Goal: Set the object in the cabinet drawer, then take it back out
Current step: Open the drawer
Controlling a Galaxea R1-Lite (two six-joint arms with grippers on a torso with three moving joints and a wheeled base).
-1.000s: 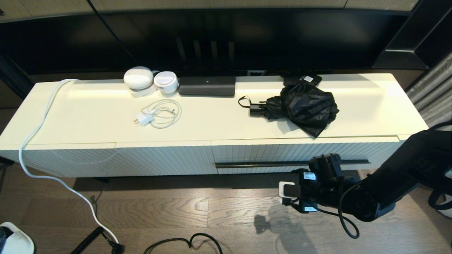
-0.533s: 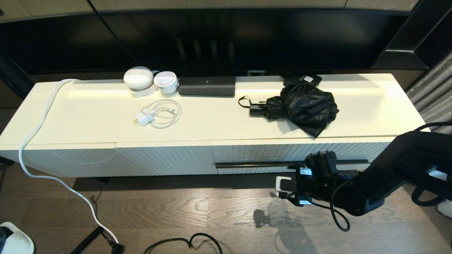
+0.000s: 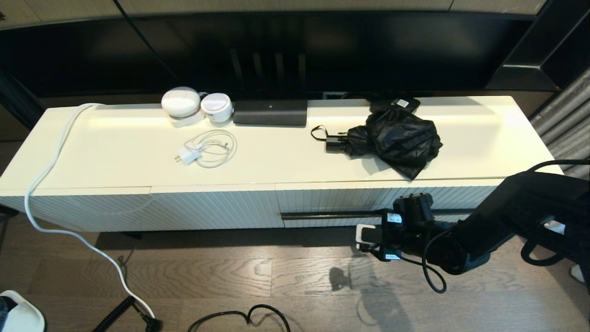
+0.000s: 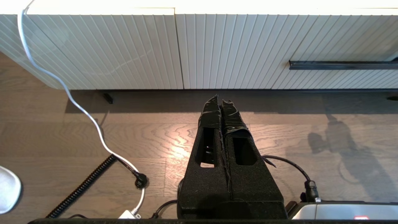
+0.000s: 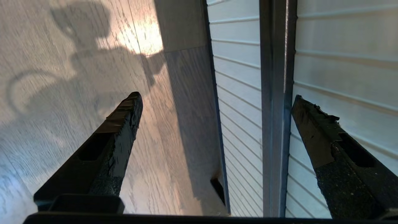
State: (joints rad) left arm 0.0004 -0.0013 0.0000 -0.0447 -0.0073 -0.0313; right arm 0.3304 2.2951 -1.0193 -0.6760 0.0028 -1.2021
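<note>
While our right claw [image 5: 214, 102] hangs low in front of the cabinet drawer [image 3: 341, 200], its fingers [image 5: 314, 124] are spread wide and grip nothing; in the right wrist view the long black bar handle [image 5: 273, 93] runs between them, closer to one finger, and we cannot tell whether either touches it. From the head view the right claw [image 3: 368, 237] sits just near of the drawer front, toward the handle's [image 3: 332, 215] right half. Up on the tabletop [image 3: 115, 157], the black umbrella [image 3: 392, 138] lies on the right side, well apart from the claw, its short handle and wrist loop pointing left. Our left claw [image 4: 221, 102] is parked low over the wood floor [image 4: 155, 140], fingers pressed together and holding nothing, facing the cabinet front.
</note>
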